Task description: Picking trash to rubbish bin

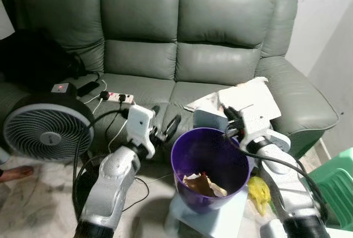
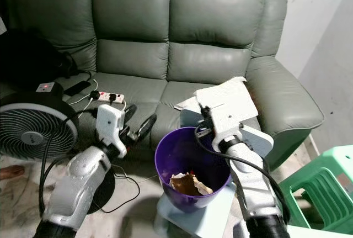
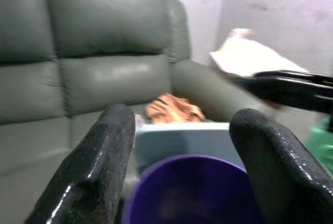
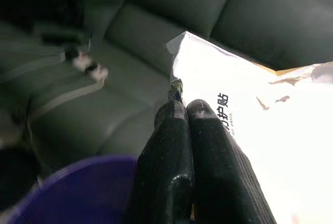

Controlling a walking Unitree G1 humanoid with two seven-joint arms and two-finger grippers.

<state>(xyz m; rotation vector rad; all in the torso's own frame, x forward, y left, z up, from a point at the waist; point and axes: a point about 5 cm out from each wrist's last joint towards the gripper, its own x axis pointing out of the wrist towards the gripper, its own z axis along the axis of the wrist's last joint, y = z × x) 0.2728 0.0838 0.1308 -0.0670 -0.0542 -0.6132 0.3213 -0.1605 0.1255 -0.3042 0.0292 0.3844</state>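
Two silver arms fill the foreground, and between them stands the purple rubbish bin (image 1: 209, 166) on a pale blue stool or box (image 1: 212, 221) in front of the grey-green leather sofa (image 1: 182, 33). On the right gripper (image 1: 226, 111) the jaws are pressed together on the edge of a flat white paper packet (image 1: 242, 97) with printed lettering, torn and brown-flecked along one side; the packet is held up behind the bin's far rim, above the sofa seat, not yet over the opening. On the left gripper (image 1: 168, 128) the jaws stand wide apart and hold nothing, poised just beside the bin's left rim. Inside the bin lies crumpled brown and white paper waste (image 1: 204, 184), so some trash appears to be in already. What seems left is to carry the packet forward over the opening and let it go. A crumpled orange-brown scrap (image 3: 174, 109) also rests on the sofa seat beyond the bin and may want collecting afterwards, and something yellow (image 1: 259, 191) lies low beside the stool, too unclear to name. Further out, a white power strip (image 1: 118, 98) with trailing cables sits on the left seat cushion, a round floor fan (image 1: 47, 130) stands at the left, and a green plastic stool (image 2: 325, 188) at the right.
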